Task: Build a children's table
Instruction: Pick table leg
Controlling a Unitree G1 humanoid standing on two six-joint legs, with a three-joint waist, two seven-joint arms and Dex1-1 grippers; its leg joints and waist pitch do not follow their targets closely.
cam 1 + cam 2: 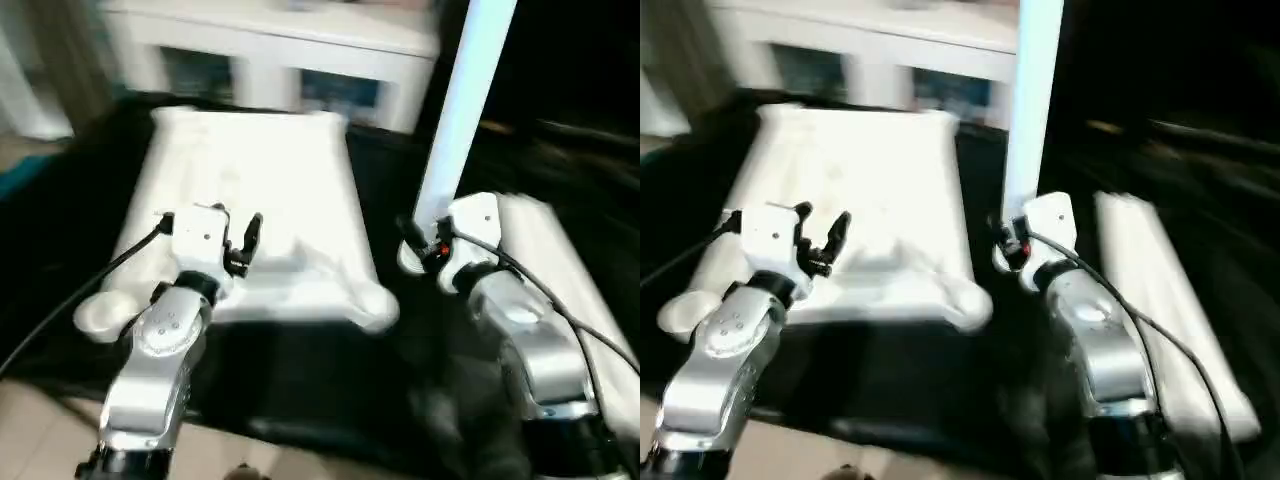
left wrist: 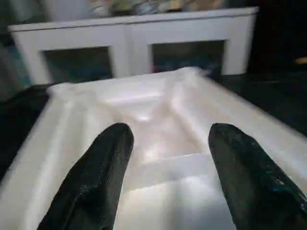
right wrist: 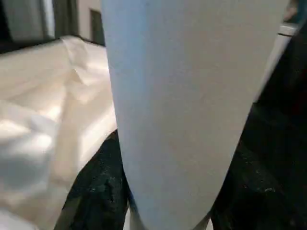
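- Left eye view: right gripper [image 1: 418,243] clamps an upright white leg [image 1: 462,110] beside the upturned table top [image 1: 250,190] on the black work table [image 1: 330,370].
- Left gripper [image 1: 240,243] hovers over the top, fingers spread wide.

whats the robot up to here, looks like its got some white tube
It is putting together a white plastic children's table. The right gripper holds one leg upright, beside the tabletop, which lies ribbed side up on the black work table. The left gripper hovers open over the tabletop's near edge. More white legs lie to the right.
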